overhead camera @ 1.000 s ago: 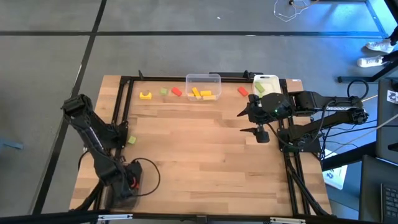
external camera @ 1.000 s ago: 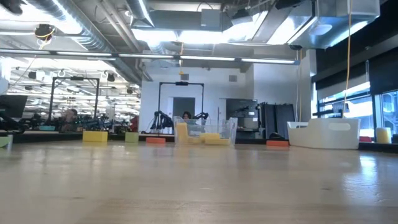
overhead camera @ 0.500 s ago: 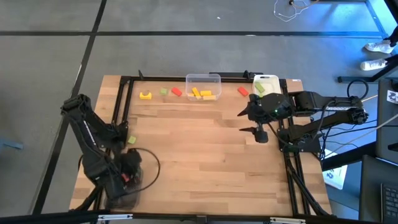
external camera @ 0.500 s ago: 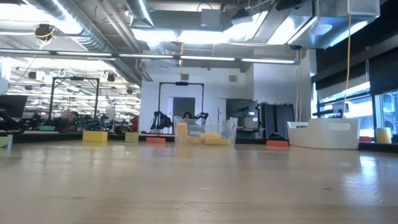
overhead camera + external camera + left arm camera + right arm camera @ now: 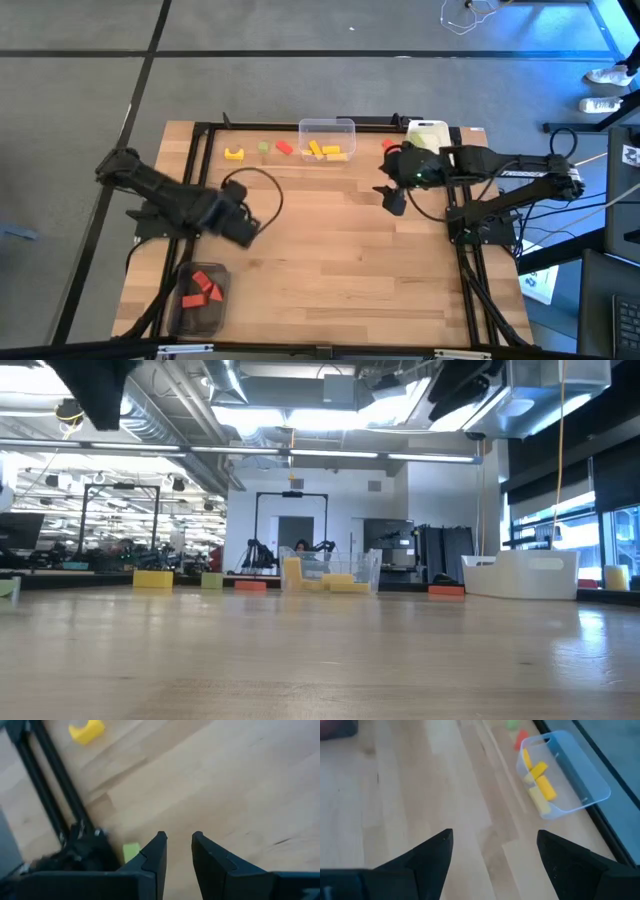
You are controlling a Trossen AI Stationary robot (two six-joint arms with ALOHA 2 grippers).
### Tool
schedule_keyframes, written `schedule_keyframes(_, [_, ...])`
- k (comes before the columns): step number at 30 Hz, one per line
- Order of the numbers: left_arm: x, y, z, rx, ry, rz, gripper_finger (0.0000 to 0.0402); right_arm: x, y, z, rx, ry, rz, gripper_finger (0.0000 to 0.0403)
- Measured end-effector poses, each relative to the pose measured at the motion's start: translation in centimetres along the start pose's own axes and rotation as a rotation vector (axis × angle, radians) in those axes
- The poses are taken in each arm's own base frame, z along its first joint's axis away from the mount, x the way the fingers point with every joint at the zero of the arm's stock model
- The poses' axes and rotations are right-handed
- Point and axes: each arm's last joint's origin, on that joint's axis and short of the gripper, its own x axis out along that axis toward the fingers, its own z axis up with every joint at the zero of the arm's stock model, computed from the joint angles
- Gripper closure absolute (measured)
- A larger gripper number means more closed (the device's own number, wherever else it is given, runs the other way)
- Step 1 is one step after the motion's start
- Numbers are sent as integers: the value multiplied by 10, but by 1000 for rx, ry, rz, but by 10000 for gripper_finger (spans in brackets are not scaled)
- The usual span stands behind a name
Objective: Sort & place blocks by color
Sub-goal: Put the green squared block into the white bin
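Three containers show from the high view: a clear one at the counter's point(image 5: 330, 250) far edge holding yellow blocks point(image 5: 325, 150), an open white one point(image 5: 428, 131) at the far right corner, and a near-left one holding red blocks point(image 5: 203, 286). Loose pieces lie along the far edge: a yellow arch point(image 5: 234, 153), a green block point(image 5: 263, 147) and a red block point(image 5: 284, 147). My left end effector point(image 5: 243, 226) hangs mid-left over bare wood; my right end effector point(image 5: 392, 196) sits near the far right. The low view shows the far row only as small shapes. In the left wrist view the fingers point(image 5: 155, 857) stand slightly parted, holding nothing, with a green block point(image 5: 131, 852) just beside the frame rail point(image 5: 50, 775); I judge that rail could foul a grasp there. In the right wrist view the fingers point(image 5: 427, 857) are spread wide and empty, facing the yellow container point(image 5: 565, 775); misjudging colour would spoil the sort.
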Motion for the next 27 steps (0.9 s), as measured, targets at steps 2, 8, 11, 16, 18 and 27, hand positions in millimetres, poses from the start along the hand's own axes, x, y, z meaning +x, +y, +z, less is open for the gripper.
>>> schedule_keyframes(2, [8,3,15,-21,71,27,321,6,-1,1,4,18,-10,114])
schedule_keyframes(8, [32,15,59,24,111,94,321,22,-1,-1,-32,101,-27,114])
schedule_keyframes(11, [43,22,82,17,97,83,321,28,0,-2,-62,132,-19,114])
schedule_keyframes(16, [59,31,118,79,64,-25,321,40,1,-2,-72,166,-28,114])
schedule_keyframes(18, [63,33,132,158,9,-80,321,45,2,-3,-90,185,-30,114])
schedule_keyframes(27, [82,49,175,405,-119,-214,321,61,6,-4,-115,240,-10,114])
